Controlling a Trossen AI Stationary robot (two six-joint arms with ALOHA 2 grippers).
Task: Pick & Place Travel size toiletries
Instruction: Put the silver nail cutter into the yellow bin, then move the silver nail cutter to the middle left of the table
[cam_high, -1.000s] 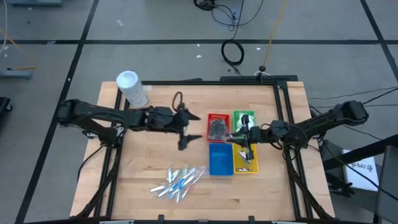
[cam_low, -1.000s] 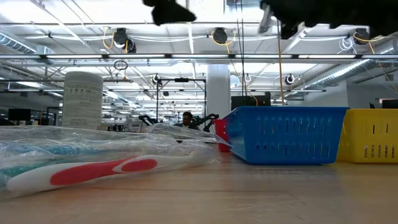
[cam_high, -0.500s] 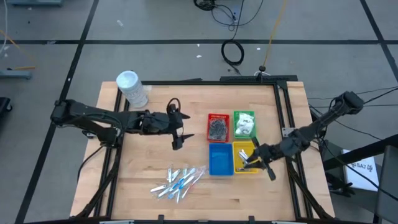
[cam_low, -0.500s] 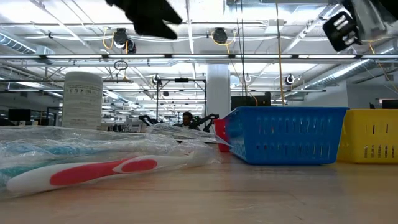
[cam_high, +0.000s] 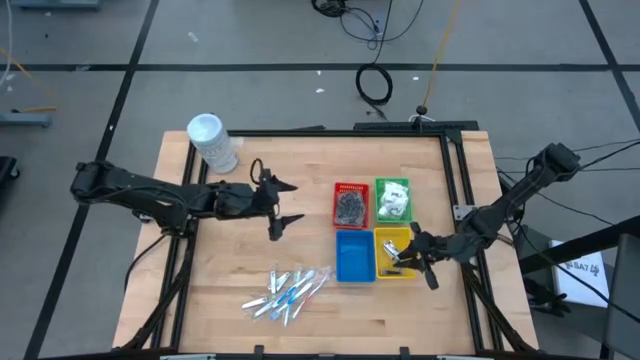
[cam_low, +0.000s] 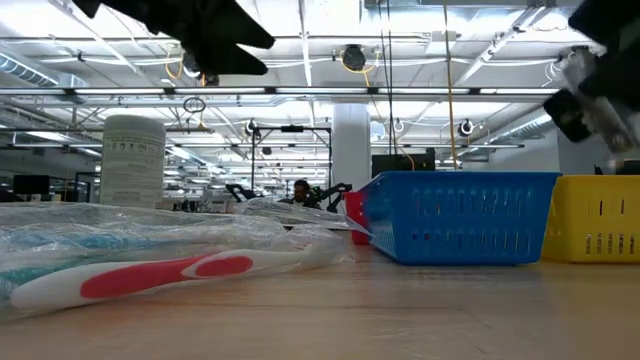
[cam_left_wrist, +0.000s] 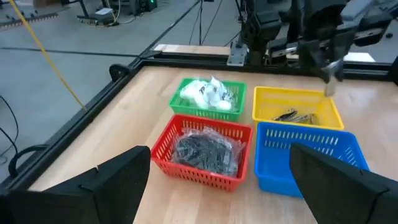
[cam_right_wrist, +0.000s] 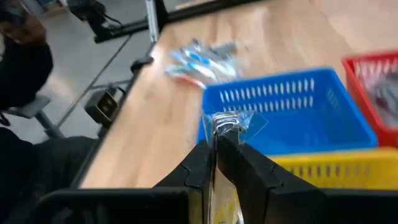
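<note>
Right pincer (cam_high: 403, 255), clamped on clear-wrapped packet (cam_right_wrist: 229, 124), I hold over yellow tray (cam_high: 395, 268) for release; left pincer (cam_high: 279, 205) hovers apart.

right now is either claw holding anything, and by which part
The right claw is shut on the edge of a small clear-wrapped packet, above the yellow tray. The left claw is open and holds nothing.
</note>
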